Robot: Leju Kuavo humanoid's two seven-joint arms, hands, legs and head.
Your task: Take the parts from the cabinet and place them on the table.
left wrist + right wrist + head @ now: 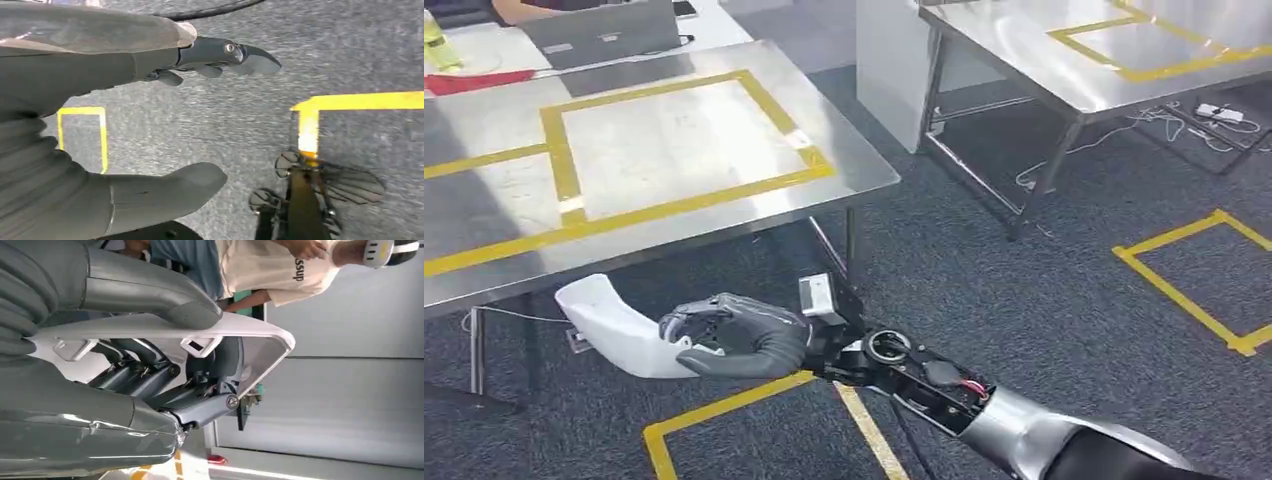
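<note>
Right hand [744, 335] wrapped around a white curved plastic part [614, 325], held out over the dark carpet [1024, 300], below and in front of the near edge of the steel table [484, 215]. Fingers [709, 320] curled over the top of the part, dark and pressed together; thumb clamped on the opposite face in the right wrist view, fingers [145, 372] hooked under the white shell [250, 332] against its clips. Part roughly level, its free end reaching toward the robot's left. Silver right forearm [1014, 420] coming in from the lower right corner, with an exposed wrist joint and a small camera block just behind the hand.

Left hand [100, 125] hanging over the carpet, holding nothing, fingers [225, 52] straight and well apart from the thick thumb [165, 187].

Table marked with a rectangle of yellow tape [674, 140] on its bare top. Second steel table [1064, 70] farther off to the right, also taped yellow. More yellow tape squares [1194, 285] on the carpet. A laptop [604, 35] on a further surface behind the near table. A person in a cream shirt [260, 270] behind the part in the right wrist view.
</note>
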